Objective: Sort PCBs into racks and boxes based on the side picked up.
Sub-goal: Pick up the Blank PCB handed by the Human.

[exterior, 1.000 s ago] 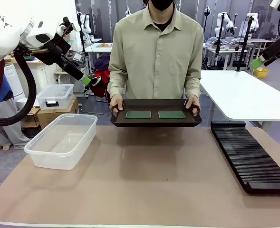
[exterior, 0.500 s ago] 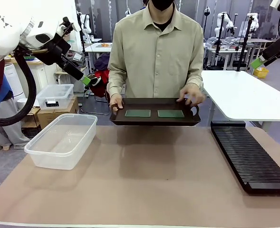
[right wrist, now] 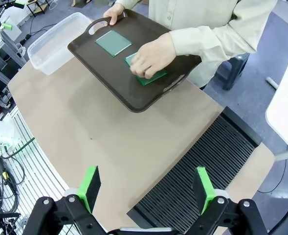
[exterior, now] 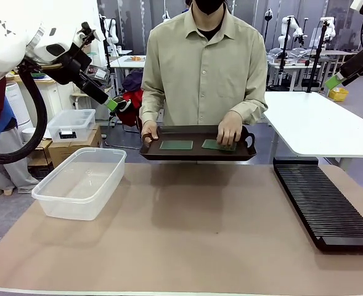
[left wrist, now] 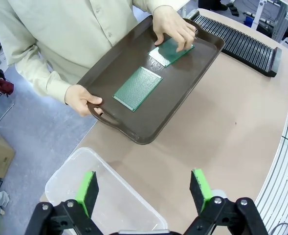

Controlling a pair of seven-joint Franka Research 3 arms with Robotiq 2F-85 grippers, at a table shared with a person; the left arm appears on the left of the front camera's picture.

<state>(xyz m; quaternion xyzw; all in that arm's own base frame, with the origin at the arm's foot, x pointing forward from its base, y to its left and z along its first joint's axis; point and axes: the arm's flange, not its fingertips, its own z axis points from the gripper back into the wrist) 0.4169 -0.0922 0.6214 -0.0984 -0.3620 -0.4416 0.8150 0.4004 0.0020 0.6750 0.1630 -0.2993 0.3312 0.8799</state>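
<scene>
Both claws hang with fingers apart and empty, the left claw (left wrist: 144, 188) above the clear tub (left wrist: 114, 196), the right claw (right wrist: 147, 183) over the black rack (right wrist: 202, 161). The person holds a brown tray (exterior: 196, 155) above the far edge of the worktop (exterior: 187, 246), one hand (exterior: 149, 131) on its handle. The other hand (exterior: 230, 128) covers the right-hand PCB (exterior: 211, 145), perhaps gripping it; the second PCB (exterior: 176, 145) lies bare on the tray.

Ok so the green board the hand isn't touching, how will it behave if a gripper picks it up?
The green board looks thin with a straight, flat outline, so probably stiff and light. It lies flush on the tray, so it may slide before an edge is caught. One hand carries the tray, so pushing down might tilt it.
</scene>
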